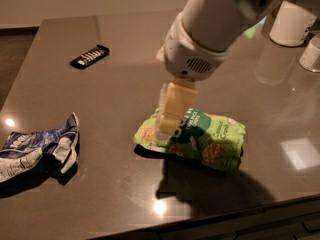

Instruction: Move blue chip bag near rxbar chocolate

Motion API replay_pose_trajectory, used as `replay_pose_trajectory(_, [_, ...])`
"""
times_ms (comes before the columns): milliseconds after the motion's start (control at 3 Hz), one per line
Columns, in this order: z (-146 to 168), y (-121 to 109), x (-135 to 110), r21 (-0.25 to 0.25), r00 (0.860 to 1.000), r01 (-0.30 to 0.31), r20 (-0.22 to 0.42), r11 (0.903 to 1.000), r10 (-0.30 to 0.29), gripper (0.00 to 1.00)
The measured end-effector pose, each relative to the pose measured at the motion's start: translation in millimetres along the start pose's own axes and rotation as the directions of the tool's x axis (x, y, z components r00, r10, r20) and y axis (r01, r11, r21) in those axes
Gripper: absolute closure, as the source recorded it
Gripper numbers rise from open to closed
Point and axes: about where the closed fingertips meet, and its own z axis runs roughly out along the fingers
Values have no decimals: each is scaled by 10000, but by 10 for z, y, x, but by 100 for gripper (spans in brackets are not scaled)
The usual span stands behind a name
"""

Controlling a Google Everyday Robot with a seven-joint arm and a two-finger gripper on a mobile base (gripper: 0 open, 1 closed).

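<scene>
Your view of the dark worktop (120,99). The gripper (167,121) hangs from the white arm (215,24) near the middle, its pale tip down at the left end of the green bag (210,139); whether it touches that bag cannot be told, nor can you tell from this angle if it is open or closed.

The blue chip bag (37,151) lies crumpled and flattened at the left edge of the worktop, well apart from the gripper and to its left, with bare surface between them. The rxbar chocolate (90,56) lies flat toward the far left, white lettering up, well apart from the blue chip bag and beyond it.

Count: 1 blue chip bag, 1 rxbar chocolate, 1 green bag, 1 gripper. At the far right stand 2 white containers: 1 larger (292,21) and 1 smaller (311,54), cut by the frame edge.
</scene>
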Motion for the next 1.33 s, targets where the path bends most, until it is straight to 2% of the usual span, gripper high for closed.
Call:
replay_pose_trajectory(333, [270, 111, -258, -354, 9994, 250, 229, 9991, -242, 0])
replay_pose_trajectory(667, [683, 269, -826, -740, 9945, 596, 902, 9955, -528, 0])
replay_pose_trajectory(1000, [683, 269, -826, -739, 9945, 597, 902, 9955, -529, 0])
replay_pose_trajectory(1333, [759, 250, -923, -957, 9930, 648, 1051, 9933, -547, 0])
